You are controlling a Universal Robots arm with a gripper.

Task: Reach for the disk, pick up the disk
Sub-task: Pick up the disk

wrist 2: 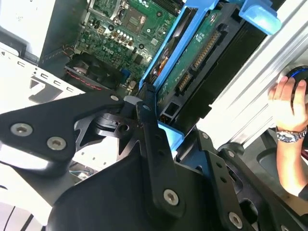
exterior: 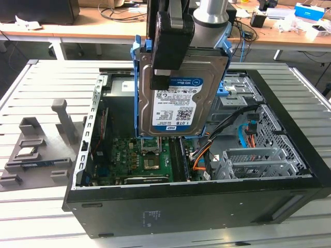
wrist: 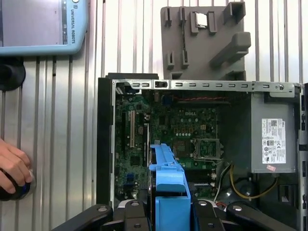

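We see the flat silver-grey hard drive with its white-and-blue label and blue plastic bracket (exterior: 178,98) hanging upright above the open black computer case (exterior: 289,170), clear of the green motherboard (exterior: 150,155), so it looks lifted out. The black gripper (exterior: 166,51) appears clamped on its upper edge, fingers closed against it.

arm (exterior: 212,13): silver tube | tool (wrist 2: 144,144): black links (silver screws)
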